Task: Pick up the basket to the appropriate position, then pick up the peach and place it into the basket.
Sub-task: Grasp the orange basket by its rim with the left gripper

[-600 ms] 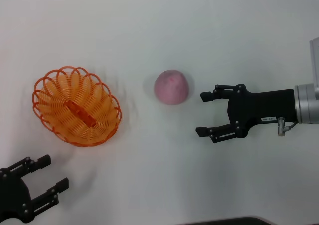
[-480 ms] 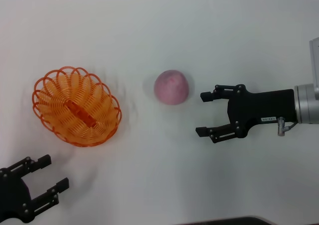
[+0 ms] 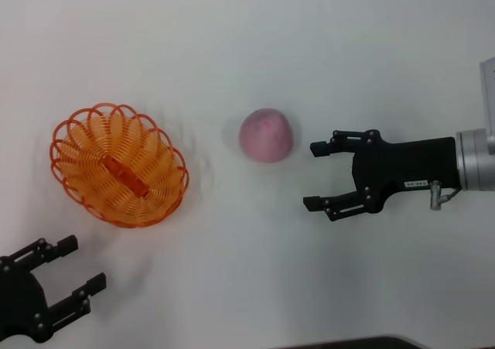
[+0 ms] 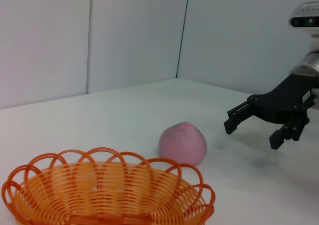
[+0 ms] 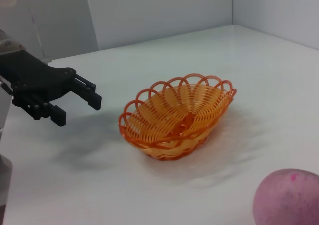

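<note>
The orange wire basket (image 3: 158, 171) stands upright and empty on the white table at the left. The pink peach (image 3: 266, 135) lies on the table to its right, apart from it. My right gripper (image 3: 312, 176) is open and empty, just right of the peach and a little nearer to me, not touching it. My left gripper (image 3: 83, 262) is open and empty at the near left, below the basket. The left wrist view shows the basket (image 4: 99, 185), the peach (image 4: 183, 143) and the right gripper (image 4: 250, 134). The right wrist view shows the basket (image 5: 164, 135), the peach (image 5: 286, 197) and the left gripper (image 5: 77, 110).
The white table (image 3: 247, 47) bears only the basket and the peach. White walls (image 4: 124, 35) stand behind it. A dark edge (image 3: 348, 343) shows at the near side of the table.
My left gripper has shifted very slightly toward the left. The basket, the peach and the right gripper have not moved.
</note>
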Robot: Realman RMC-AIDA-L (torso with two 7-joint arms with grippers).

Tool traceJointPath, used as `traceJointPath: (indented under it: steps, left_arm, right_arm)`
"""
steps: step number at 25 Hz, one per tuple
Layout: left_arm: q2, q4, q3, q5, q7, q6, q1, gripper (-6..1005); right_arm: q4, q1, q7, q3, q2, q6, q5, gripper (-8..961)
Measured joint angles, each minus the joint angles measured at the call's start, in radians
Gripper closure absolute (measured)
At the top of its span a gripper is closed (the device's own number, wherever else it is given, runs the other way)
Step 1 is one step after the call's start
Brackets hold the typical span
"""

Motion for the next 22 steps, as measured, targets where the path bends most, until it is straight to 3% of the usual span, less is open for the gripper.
traceJointPath:
  steps: [5, 10, 15, 16, 17, 22]
  left_arm:
    - [0.001, 0.000, -0.020, -0.011, -0.061, 0.007, -0.009, 325]
    - [0.011, 0.021, -0.070, -0.022, -0.273, 0.010, -0.032, 326]
    - [0.040, 0.048, -0.078, -0.014, -0.643, -0.037, -0.087, 327]
    - [0.040, 0.048, -0.078, -0.014, -0.643, -0.037, -0.087, 327]
    - [0.055, 0.050, -0.075, -0.013, -0.752, -0.050, -0.114, 327]
    - [0.067, 0.072, -0.064, -0.012, -0.839, -0.056, -0.156, 328]
  right_arm:
    - [0.001, 0.006, 0.003, 0.000, 0.000, 0.000, 0.000, 8]
    - [0.001, 0.010, 0.007, 0.000, 0.000, 0.001, 0.000, 8]
    - [0.001, 0.012, 0.008, 0.001, 0.000, 0.001, 0.000, 8]
    - [0.001, 0.012, 0.008, 0.001, 0.000, 0.001, 0.000, 8]
    - [0.002, 0.013, 0.008, 0.001, 0.000, 0.001, 0.000, 8]
    - [0.001, 0.014, 0.008, 0.001, 0.000, 0.003, 0.000, 7]
